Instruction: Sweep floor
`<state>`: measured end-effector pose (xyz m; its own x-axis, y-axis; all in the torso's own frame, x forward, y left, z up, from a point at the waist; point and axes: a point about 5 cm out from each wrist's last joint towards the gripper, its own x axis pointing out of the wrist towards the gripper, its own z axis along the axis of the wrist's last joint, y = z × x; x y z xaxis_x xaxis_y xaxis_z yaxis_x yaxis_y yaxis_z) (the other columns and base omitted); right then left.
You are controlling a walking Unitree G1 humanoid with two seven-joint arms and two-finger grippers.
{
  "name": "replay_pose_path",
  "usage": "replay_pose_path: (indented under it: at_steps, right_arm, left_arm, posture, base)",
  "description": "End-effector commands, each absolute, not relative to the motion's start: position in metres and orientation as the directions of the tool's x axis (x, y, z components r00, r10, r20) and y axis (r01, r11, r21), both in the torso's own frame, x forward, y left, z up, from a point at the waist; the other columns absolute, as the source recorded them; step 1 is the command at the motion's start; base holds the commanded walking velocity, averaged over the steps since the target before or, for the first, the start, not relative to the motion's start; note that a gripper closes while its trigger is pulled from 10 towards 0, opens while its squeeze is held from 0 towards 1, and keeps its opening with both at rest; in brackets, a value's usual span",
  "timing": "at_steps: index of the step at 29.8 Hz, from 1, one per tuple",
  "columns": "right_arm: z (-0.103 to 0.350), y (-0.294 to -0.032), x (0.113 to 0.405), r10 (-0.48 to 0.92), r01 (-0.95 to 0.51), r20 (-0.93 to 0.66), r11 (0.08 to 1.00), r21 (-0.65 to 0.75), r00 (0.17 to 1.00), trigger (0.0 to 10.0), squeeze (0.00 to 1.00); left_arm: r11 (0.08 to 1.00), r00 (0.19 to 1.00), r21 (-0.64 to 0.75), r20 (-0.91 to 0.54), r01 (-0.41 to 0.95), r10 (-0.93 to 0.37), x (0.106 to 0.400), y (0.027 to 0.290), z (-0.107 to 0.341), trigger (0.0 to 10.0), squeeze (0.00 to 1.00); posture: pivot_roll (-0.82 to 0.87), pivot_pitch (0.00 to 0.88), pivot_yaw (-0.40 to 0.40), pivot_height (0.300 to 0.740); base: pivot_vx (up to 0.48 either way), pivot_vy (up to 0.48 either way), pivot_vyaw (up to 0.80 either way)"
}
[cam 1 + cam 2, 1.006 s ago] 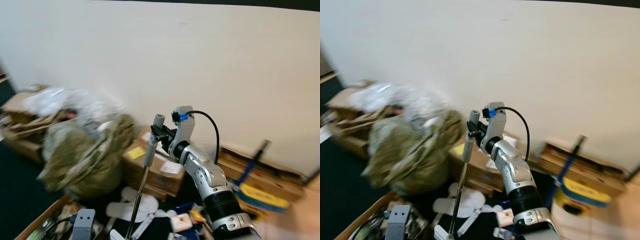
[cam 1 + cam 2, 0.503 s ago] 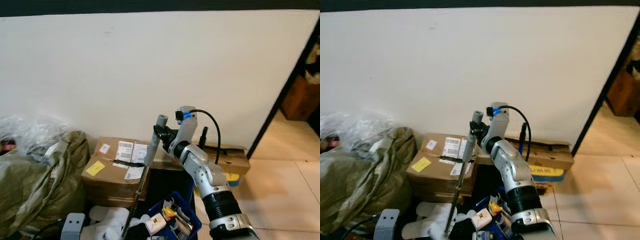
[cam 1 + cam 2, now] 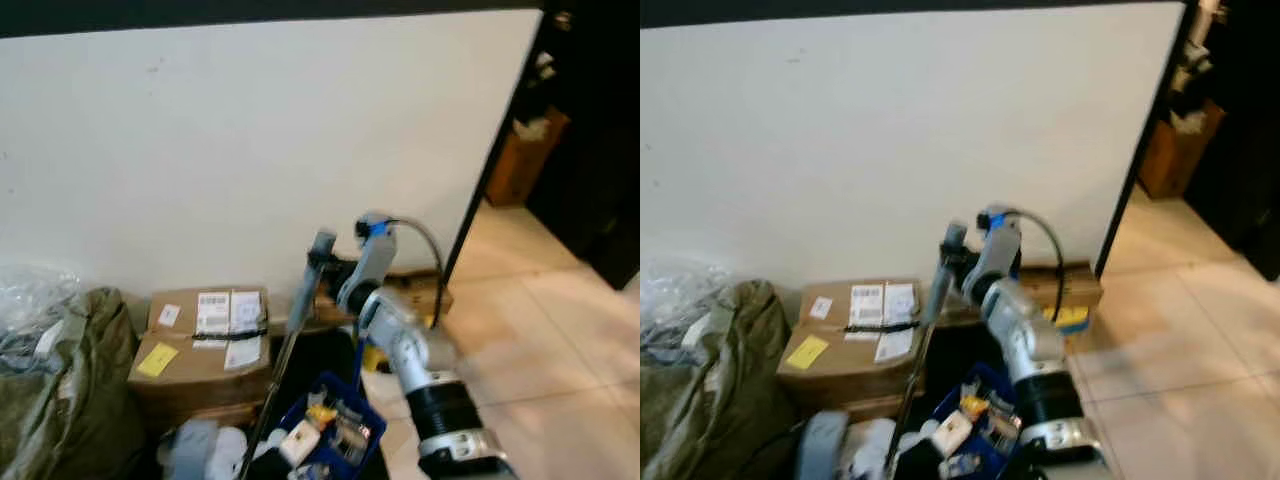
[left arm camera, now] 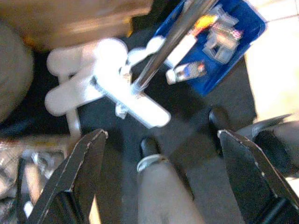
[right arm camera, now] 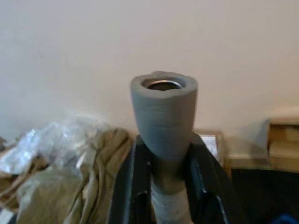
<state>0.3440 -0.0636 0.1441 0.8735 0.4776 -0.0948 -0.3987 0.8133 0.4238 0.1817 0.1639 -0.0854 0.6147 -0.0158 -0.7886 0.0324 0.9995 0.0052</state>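
We have the broom handle (image 3: 305, 290) pinched near its grey foam top in the right claw (image 3: 330, 272); the right wrist view shows the two black fingers (image 5: 202, 172) pressed against the shaft just below the foam cap. The handle's long axis runs down and a little toward our left from that grip, slanting past the cardboard box (image 3: 200, 340) that sits against the wall (image 3: 250, 130). In the left wrist view the shaft ends in a white head (image 4: 135, 100) lying on the dark floor, just beside the blue bin (image 4: 224, 46) of small items.

The left claw (image 4: 159, 154) is spread wide and holds nothing; it hangs low, above the head end of the broom, so the lower shaft lies directly ahead of it between its open fingers' line of sight. We judge the left arm to be the nearer one for taking a second, lower grip on the handle.

Beyond the box, a bulky olive sack (image 3: 50, 400) fills the corner on its left. On the box's other side the tiled floor (image 3: 560, 340) opens toward a dark doorway, the likeliest ground to sweep.
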Motion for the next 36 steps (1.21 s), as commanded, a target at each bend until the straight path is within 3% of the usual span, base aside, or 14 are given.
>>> replay_pose_path:
  at_steps: [1,10,12,17,22,25,28,36]
  right_arm:
    - [0.152,-0.048,0.342,0.512,-0.431,-0.048,0.766,0.478,0.857,10.0,0.0]
    - [0.15,-0.041,0.339,0.537,-0.445,-0.053,0.746,0.495,0.842,10.0,0.0]
    - [0.147,-0.037,0.339,0.532,-0.434,-0.072,0.755,0.49,0.844,10.0,0.0]
    - [0.141,-0.035,0.34,0.507,-0.403,-0.114,0.785,0.47,0.854,10.0,0.0]
    - [0.11,-0.034,0.341,0.39,-0.262,-0.232,0.86,0.439,0.891,10.0,0.0]
    - [0.11,-0.034,0.341,0.39,-0.262,-0.232,0.86,0.439,0.891,10.0,0.0]
    - [0.1,-0.043,0.343,0.249,-0.102,-0.198,0.828,0.551,0.948,10.0,0.0]
    - [0.095,-0.052,0.344,0.109,0.01,-0.174,0.822,0.57,0.979,10.0,0.0]
  left_arm:
    - [0.999,0.59,0.021,-0.808,0.035,-0.003,0.178,0.158,-0.088,10.0,0.0]
    - [0.998,0.596,0.02,-0.803,0.058,-0.019,0.186,0.138,-0.085,10.0,0.0]
    - [0.998,0.589,0.035,-0.808,0.051,-0.002,0.181,0.154,-0.087,10.0,0.0]
    - [0.998,0.585,0.046,-0.811,0.048,0.009,0.178,0.163,-0.088,10.0,0.0]
    - [0.997,0.579,0.052,-0.815,0.053,0.012,0.174,0.168,-0.09,10.0,0.0]
    - [0.997,0.579,0.052,-0.815,0.053,0.012,0.174,0.168,-0.09,10.0,0.0]
    - [0.996,0.574,0.06,-0.819,0.06,0.015,0.17,0.17,-0.091,10.0,0.0]
    - [0.995,0.569,0.064,-0.822,0.071,0.012,0.166,0.171,-0.092,10.0,0.0]
  posture:
    - [-0.03,0.025,0.037,0.74]
    - [-0.02,0.032,0.036,0.74]
    - [-0.02,0.037,0.036,0.74]
    - [-0.02,0.046,0.034,0.74]
    - [-0.01,0.063,0.031,0.74]
    - [-0.01,0.063,0.031,0.74]
    - [0.0,0.074,0.029,0.74]
    - [0.01,0.087,0.034,0.74]
  base:
    - [0.0,0.0,0.0]
    - [0.0,0.0,0.0]
    - [0.0,0.0,0.0]
    - [0.0,0.0,0.0]
    - [0.0,0.0,0.0]
    - [0.0,0.0,0.0]
    - [0.0,0.0,0.0]
    - [0.0,0.0,0.0]
